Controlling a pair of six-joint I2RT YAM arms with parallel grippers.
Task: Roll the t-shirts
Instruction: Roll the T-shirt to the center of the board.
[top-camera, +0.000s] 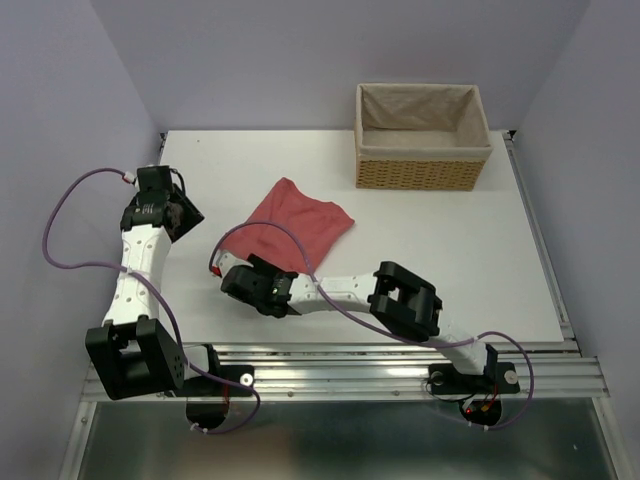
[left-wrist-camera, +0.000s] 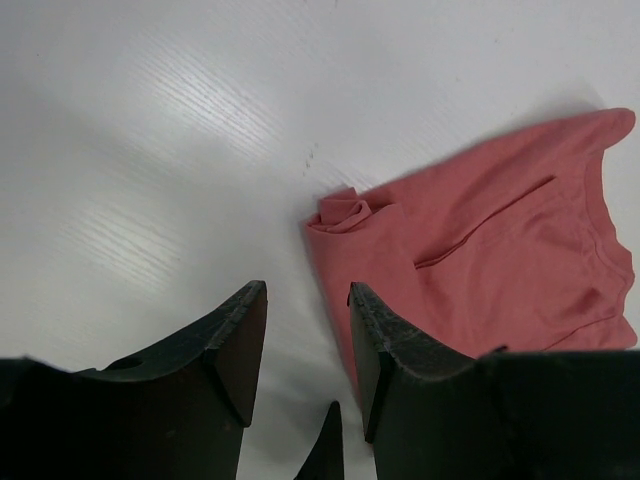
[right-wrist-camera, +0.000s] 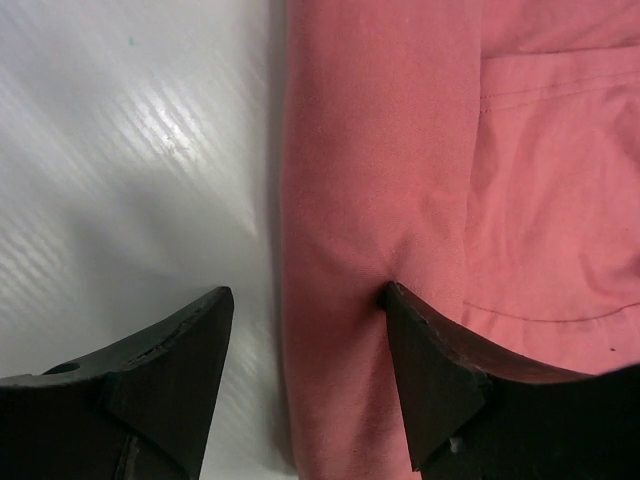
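T-shirt (top-camera: 300, 228): we see 1, loosely spread and rumpled.
Right gripper (right-wrist-camera: 306, 290): open astride the t-shirt's edge, holding nothing.
Left gripper (left-wrist-camera: 307, 284): open, empty, beside the t-shirt.

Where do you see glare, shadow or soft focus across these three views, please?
Top external: even light, sharp throughout, only faint shadows on the table. Left wrist: streaky glare on the bare table at upper left, while the t-shirt stays crisp. Right wrist: a bright glare patch left of the t-shirt and a narrow shadow along its left edge.
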